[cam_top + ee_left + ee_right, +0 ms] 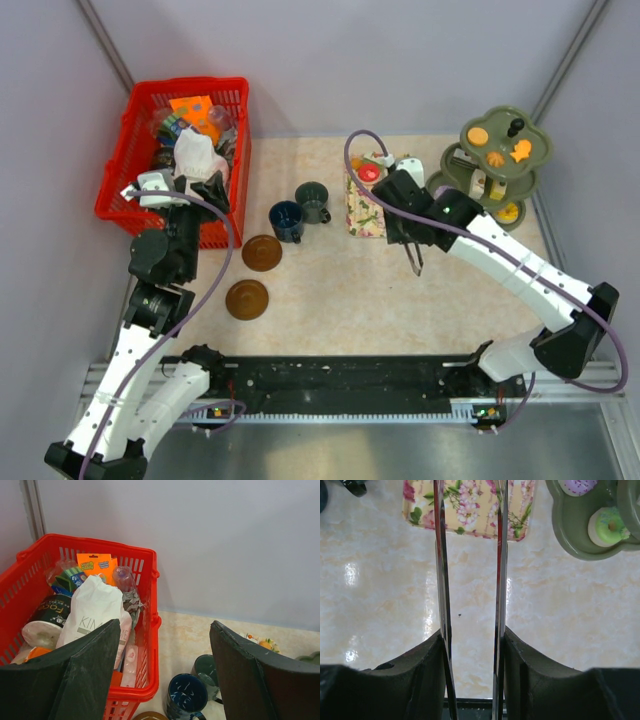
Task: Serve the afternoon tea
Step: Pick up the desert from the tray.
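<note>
The navy mug (287, 221) and the dark-green mug (313, 201) stand side by side mid-table, with two brown saucers (262, 252) (247, 299) in front of them. The olive-green three-tier stand (500, 160) at the far right carries several toy pastries. More pastries (369, 173) lie on a floral tray (365, 205). My left gripper (205, 190) is open and empty over the red basket's right edge. In the left wrist view the navy mug (187, 695) and the green mug (207, 667) show below it. My right gripper (472, 635) holds thin metal tongs (441, 580) that point at the floral tray (470, 505).
The red plastic basket (180, 150) full of mixed clutter stands at the far left; its rim (150, 680) shows in the left wrist view. The stand's bottom tier (570, 535) holds a green-iced doughnut (609, 526). Grey walls close the back and sides.
</note>
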